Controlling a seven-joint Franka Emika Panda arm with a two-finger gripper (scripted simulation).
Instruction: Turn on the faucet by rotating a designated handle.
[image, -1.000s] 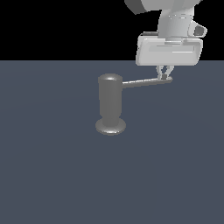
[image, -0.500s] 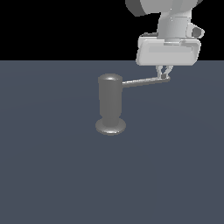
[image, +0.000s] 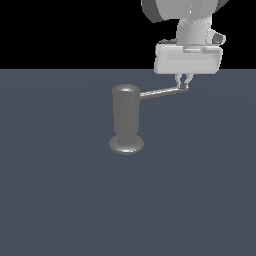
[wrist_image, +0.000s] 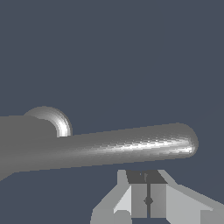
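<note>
The tool (wrist_image: 148, 200) appears closest in the wrist view, its two fingers pressed together with only a thin dark seam between them, holding nothing. The handle (wrist_image: 131, 148) lies just beyond the fingertips as a thick, shiny rod with a rounded free end. It is outside the fingers, not between them. Judging from this, the narrow tool is set beside the rod's far end to push it sideways rather than to grasp it, since pushing at the tip gives the most leverage for turning.

In the exterior view the tool (image: 183, 82) hangs straight down from a pale boxy wrist, its tips meeting the outer end of the handle (image: 161, 92). Whether they actually touch is too fine to tell.

Farther along, the handle joins the upper part of the faucet (image: 126, 120). The faucet is a grey metallic upright cylinder with a rounded top and a flared round foot. It stands roughly in the middle of the dark blue-grey desk (image: 60, 200), nearer the far edge than the near one. The handle is a thin straight grey rod, reaching toward the exterior view's right and rising slightly toward its tip.
</note>
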